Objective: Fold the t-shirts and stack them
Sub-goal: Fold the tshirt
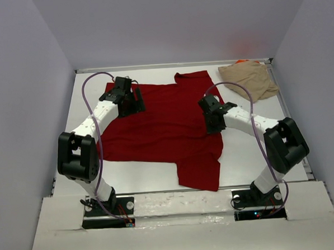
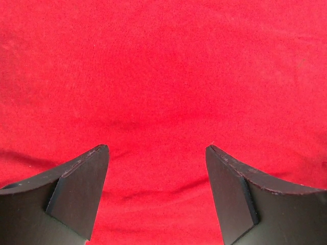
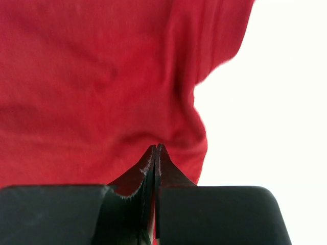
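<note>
A large dark red t-shirt [image 1: 161, 131] lies spread across the middle of the white table [image 1: 141, 174], with one part trailing toward the near edge. My left gripper [image 1: 135, 101] hovers over its far left part, jaws wide open and empty [image 2: 157, 153], and red cloth [image 2: 163, 76] fills that view. At the shirt's right edge, my right gripper [image 1: 211, 127] hovers shut [image 3: 156, 147] over a bunched fold of the red cloth [image 3: 92, 76]. A crumpled tan t-shirt [image 1: 248, 78] lies at the far right corner, with a sliver of orange fabric [image 1: 243, 61] behind it.
White walls close in the table on the left, far and right sides. Bare white tabletop [image 3: 276, 102] shows to the right of the red shirt's edge. Purple cables loop above both arms.
</note>
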